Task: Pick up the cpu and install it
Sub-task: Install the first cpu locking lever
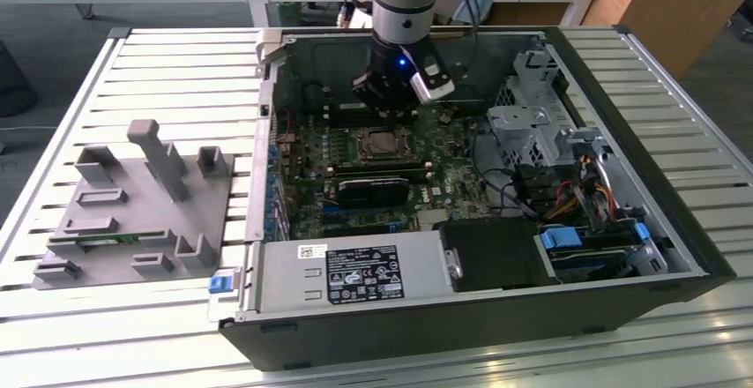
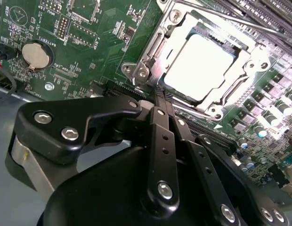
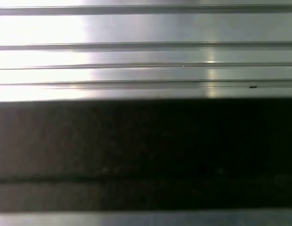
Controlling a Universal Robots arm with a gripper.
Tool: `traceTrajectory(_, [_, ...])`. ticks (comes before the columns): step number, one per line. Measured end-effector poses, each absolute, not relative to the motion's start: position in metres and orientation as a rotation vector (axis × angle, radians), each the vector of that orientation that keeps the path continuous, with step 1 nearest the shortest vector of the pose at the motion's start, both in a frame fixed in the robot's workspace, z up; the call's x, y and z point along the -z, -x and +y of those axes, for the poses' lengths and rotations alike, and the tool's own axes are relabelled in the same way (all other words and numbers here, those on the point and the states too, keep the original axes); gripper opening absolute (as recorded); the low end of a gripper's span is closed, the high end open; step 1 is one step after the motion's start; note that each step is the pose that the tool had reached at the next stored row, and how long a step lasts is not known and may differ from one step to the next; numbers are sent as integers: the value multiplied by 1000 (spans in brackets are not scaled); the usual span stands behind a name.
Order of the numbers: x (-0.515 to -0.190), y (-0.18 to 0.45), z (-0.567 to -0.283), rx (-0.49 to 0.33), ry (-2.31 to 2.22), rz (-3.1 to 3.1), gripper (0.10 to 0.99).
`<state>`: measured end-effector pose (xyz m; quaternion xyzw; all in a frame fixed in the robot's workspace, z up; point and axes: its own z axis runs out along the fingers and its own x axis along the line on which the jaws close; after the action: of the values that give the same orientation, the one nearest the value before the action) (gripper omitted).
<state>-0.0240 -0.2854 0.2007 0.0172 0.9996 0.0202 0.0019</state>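
The cpu (image 2: 198, 66) lies flat in its socket on the green motherboard (image 2: 99, 56), its silvery top bright inside the metal socket frame. In the exterior view the cpu (image 1: 379, 145) sits mid-board inside the open computer case (image 1: 659, 229). My gripper (image 1: 383, 110) hangs just above and behind the socket. In the second wrist view its black fingers (image 2: 160, 136) converge to a point at the gripper (image 2: 161, 95) tip, shut with nothing between them, a short way off the socket's edge.
A grey fixture stand (image 1: 130, 212) sits on the slatted table (image 1: 176, 53) at the exterior view's left. Inside the case are a black block (image 1: 365, 190), the power supply (image 1: 353, 273) and a drive cage (image 1: 530, 123). A coin battery (image 2: 35, 54) is on the board.
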Motion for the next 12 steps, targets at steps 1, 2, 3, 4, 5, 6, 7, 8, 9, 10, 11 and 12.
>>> traceTrajectory(1, [-200, 24, -285, -59, -54, 3137, 110])
traceTrajectory(2, [-200, 24, -285, -55, -54, 3137, 110])
traceTrajectory(3, [-200, 24, -285, -52, -54, 3137, 110])
traceTrajectory(4, [-199, 24, -285, -49, -54, 3137, 110])
traceTrajectory(5, [-199, 24, -285, -46, -54, 3137, 110])
traceTrajectory(6, [-199, 24, -285, -44, -54, 3137, 110])
traceTrajectory(7, [-198, 24, -285, -43, -54, 3137, 110])
traceTrajectory(8, [-198, 24, -285, -42, -54, 3137, 110])
traceTrajectory(9, [-198, 24, -285, -42, -54, 3137, 110])
traceTrajectory(10, [-198, 24, -285, -42, -54, 3137, 110])
traceTrajectory(11, [-197, 24, -284, -42, -54, 3137, 110])
traceTrajectory(12, [-197, 24, -284, -43, -54, 3137, 110])
